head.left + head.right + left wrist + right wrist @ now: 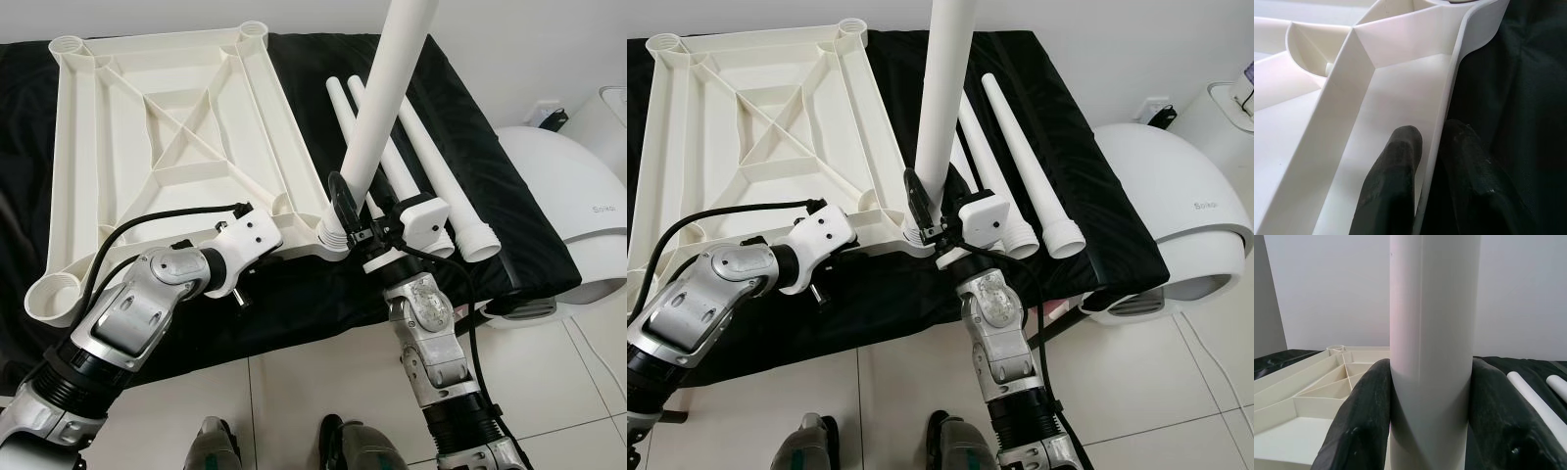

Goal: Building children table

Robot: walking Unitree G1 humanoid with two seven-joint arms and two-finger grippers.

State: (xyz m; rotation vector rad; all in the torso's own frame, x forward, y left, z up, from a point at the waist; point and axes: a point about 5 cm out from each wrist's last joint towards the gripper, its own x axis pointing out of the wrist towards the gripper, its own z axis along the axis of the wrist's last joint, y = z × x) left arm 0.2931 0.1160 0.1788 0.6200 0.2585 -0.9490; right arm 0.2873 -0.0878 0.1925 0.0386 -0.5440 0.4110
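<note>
A white tabletop (pixel 167 127) lies upside down on a black-covered surface (pixel 490 196), its ribs and corner sockets facing up. One white leg (pixel 387 88) stands upright in the near right corner socket. My right gripper (pixel 1430 396) is shut on that leg just above the socket, one black finger (pixel 1364 416) on each side. My left gripper (pixel 1432 134) pinches the tabletop's near rim (pixel 1449 93), one finger inside the wall and one outside on the cloth. Other white legs (pixel 441 181) lie loose on the cloth to the right of the tabletop.
A rounded white appliance (pixel 563 196) stands on the floor at the right, close to the covered surface's edge. A plug and cable (pixel 549 116) sit at the wall behind it. White floor tiles (pixel 294 392) and my feet (pixel 216 446) lie below the near edge.
</note>
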